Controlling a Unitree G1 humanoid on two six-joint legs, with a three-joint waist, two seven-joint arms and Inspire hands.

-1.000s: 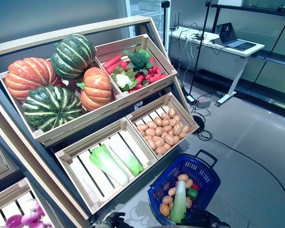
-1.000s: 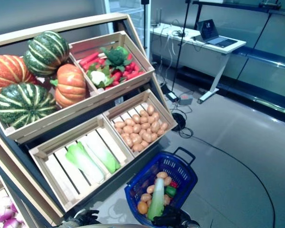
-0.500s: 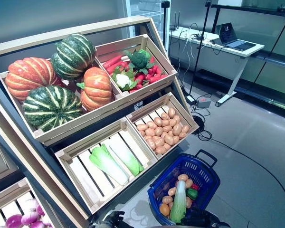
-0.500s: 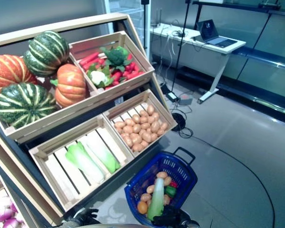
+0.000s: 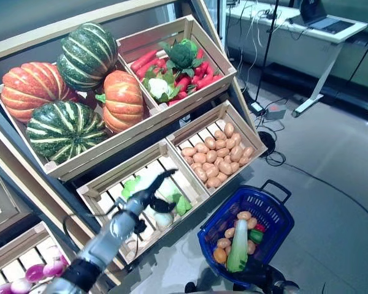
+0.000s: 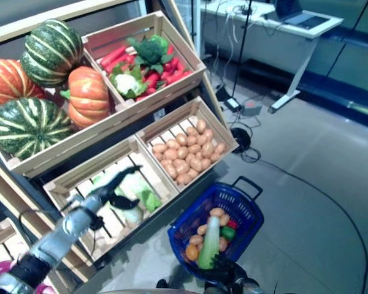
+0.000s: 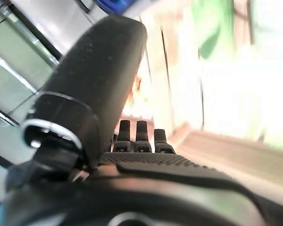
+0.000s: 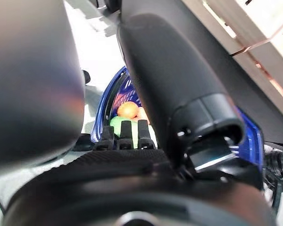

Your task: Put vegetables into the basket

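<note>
Potatoes (image 5: pixel 228 233) and one cabbage (image 5: pixel 238 252) already lay in the blue basket (image 5: pixel 272 208) by my right hand (image 5: pixel 260 277), grip unclear, while my left hand (image 5: pixel 148 195), fingers outstretched, reached over the crate's cabbages (image 5: pixel 172 202) remaining.

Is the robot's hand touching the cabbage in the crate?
Cannot tell. In the left eye view the left hand overlaps the cabbage, but neither contact nor a gap shows plainly.

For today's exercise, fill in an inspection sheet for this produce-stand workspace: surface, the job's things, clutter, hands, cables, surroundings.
Surface: slanted wooden crate stand, grey floor.
Job's things: blue plastic basket on floor, holding potatoes and a long green vegetable; green cabbages in lower left crate.
Clutter: pumpkins and other vegetables in the other crates.
Hands: left hand open, reaching over the cabbages; right hand at the basket's rim, grip unclear.
Cables: black leads on floor beside the stand.
Surroundings: white desk with laptop.
</note>
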